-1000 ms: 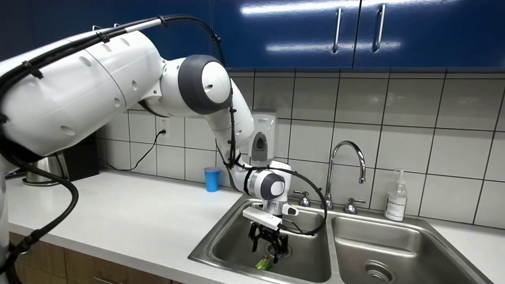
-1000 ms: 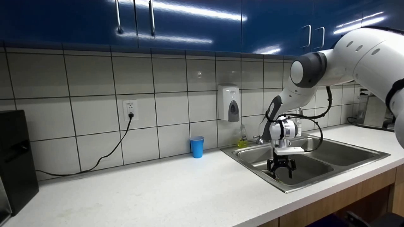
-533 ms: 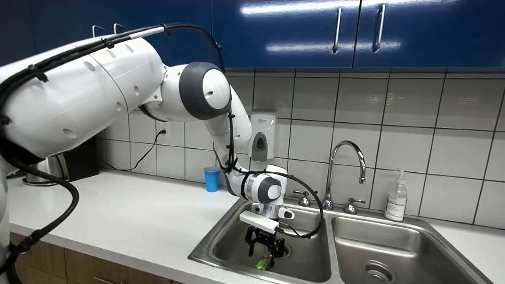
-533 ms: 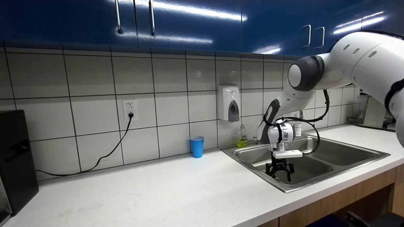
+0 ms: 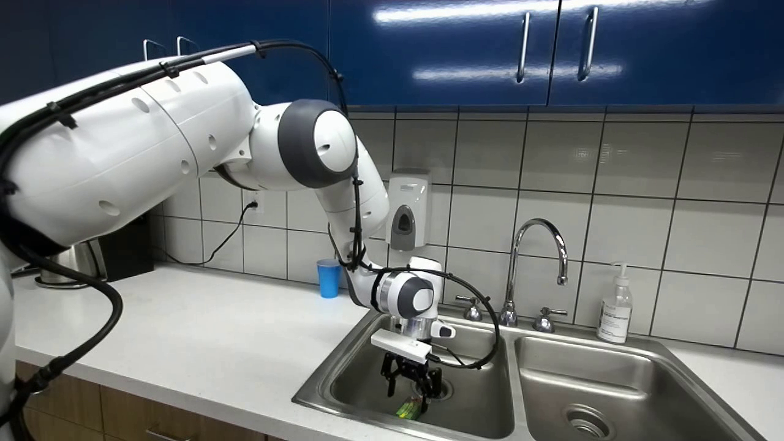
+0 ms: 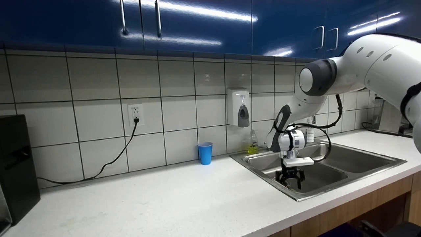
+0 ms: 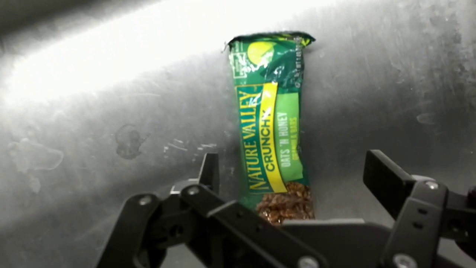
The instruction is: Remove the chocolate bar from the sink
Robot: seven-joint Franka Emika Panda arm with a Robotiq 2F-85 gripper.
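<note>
Yellow-banded green bar [image 7: 269,123], black fingers [image 7: 388,182], silver-grey sink [image 5: 576,383], blue cup [image 6: 205,153]

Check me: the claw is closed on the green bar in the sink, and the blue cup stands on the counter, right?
Not quite: the claw is open; the wrist view shows a gap between it and the green bar on both sides. The bar is in the sink, and the blue cup stands on the counter.

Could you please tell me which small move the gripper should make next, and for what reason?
Probably close the gripper gently: in the wrist view its open fingers stand on either side of the green-wrapped bar, which lies in the sink. I cannot tell surely whether the fingertips are low enough.
</note>
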